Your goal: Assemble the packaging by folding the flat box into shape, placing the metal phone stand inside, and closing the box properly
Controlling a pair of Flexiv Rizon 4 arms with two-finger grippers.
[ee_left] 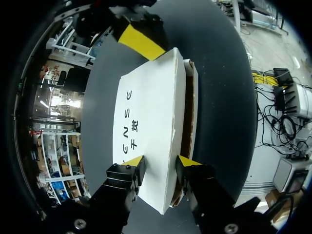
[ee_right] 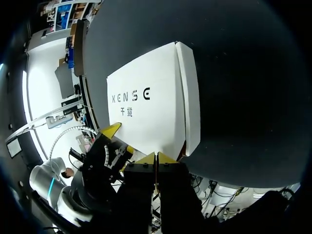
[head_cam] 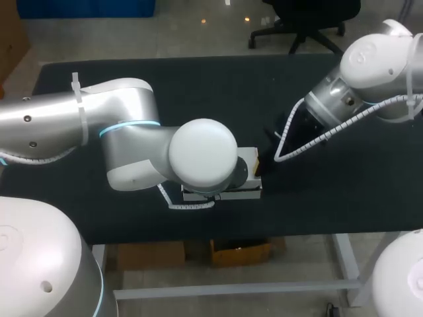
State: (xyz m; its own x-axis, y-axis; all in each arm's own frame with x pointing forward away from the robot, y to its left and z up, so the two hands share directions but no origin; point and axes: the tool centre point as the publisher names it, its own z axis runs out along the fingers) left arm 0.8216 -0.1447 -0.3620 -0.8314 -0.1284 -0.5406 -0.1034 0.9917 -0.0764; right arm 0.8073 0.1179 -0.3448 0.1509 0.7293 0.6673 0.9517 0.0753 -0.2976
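So the white box (ee_right: 146, 107) has black print on its lid: one row of capital letters (ee_right: 130, 97) with two smaller characters under it. That's the only writing I can spot.

The box looks flat and rectangular and is mostly folded up. The lid sits a bit raised along one long side, and you can see brown cardboard in the gap (ee_left: 187, 112). A narrow white flap runs down that same side.

It's lying on the dark table (head_cam: 198, 86), around the middle and close to the front edge, half hidden under the left arm (head_cam: 132, 132) in the head view.

The left gripper (ee_left: 161, 163) is at one end with its fingers spread, straddling the lid's raised edge. The right gripper (ee_right: 156, 157) is at the opposite end, yellow tips pressed together with nothing between them, right against the box's edge.
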